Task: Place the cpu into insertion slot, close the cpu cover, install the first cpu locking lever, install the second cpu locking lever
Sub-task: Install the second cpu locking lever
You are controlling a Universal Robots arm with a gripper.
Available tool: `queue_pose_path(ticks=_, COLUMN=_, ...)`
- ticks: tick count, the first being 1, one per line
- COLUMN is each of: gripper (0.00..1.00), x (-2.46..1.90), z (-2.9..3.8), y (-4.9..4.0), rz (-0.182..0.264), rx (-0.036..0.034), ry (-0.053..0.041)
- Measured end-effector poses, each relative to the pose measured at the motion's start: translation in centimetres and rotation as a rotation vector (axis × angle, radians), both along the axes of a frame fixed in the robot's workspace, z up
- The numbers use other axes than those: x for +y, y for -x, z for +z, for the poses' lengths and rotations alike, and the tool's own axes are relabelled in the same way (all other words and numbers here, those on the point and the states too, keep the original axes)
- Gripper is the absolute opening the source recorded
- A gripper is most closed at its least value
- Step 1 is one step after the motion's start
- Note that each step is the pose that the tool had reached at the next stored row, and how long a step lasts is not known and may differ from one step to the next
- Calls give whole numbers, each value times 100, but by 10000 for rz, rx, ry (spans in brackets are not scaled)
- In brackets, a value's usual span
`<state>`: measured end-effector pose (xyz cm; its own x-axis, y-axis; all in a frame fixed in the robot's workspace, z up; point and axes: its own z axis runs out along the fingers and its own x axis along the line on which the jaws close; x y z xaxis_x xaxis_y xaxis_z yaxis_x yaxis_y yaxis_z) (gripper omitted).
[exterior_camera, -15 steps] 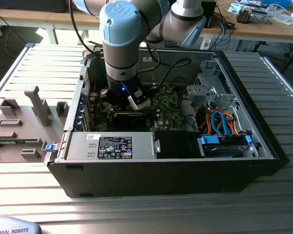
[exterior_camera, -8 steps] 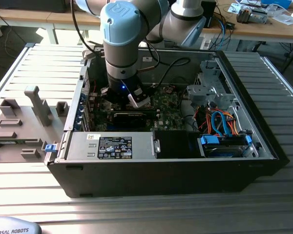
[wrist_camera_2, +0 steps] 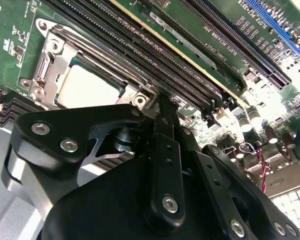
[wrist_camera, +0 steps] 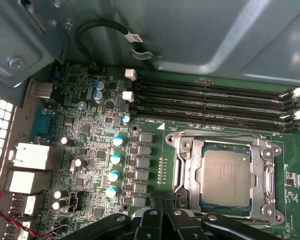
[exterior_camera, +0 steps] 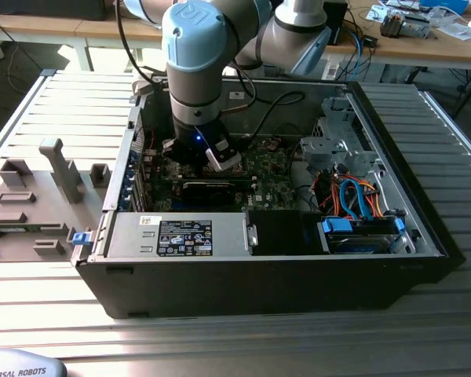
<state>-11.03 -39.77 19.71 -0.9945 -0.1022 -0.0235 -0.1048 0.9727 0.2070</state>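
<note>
The cpu, a small flat square chip with a dull silver-grey metal top, lies face-up and level in its socket at the lower right of the first wrist view, its edges square to the long black memory slots just above it. Being square, it has no long axis. The cpu cover, a thin silver metal frame plate with a square opening, lies flat around the chip, which shows through the opening. In the second wrist view the same chip sits at upper left, its lower corner hidden behind the black tool.

The tool's slim fingertips are pressed together, nothing between them, just beside the socket's edge; whether they touch it is hard to tell. In the first wrist view the bottom edge of the frame cuts off all but the fingertips.

In the exterior view the grey-and-blue robot arm reaches down into the open black computer case on the ribbed metal counter, its wrist blocking the socket.
</note>
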Motion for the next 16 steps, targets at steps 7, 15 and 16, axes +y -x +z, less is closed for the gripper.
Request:
queue_pose_path(ticks=7, gripper=11, x=-39, z=7, y=-1, rz=1, rx=-6, ry=33)
queue_pose_path(ticks=15, gripper=11, x=30, z=58, y=-234, rz=1, rx=113, ry=206)
queue_pose_path(ticks=16, gripper=11, x=47, z=58, y=-274, rz=1, rx=153, ry=259)
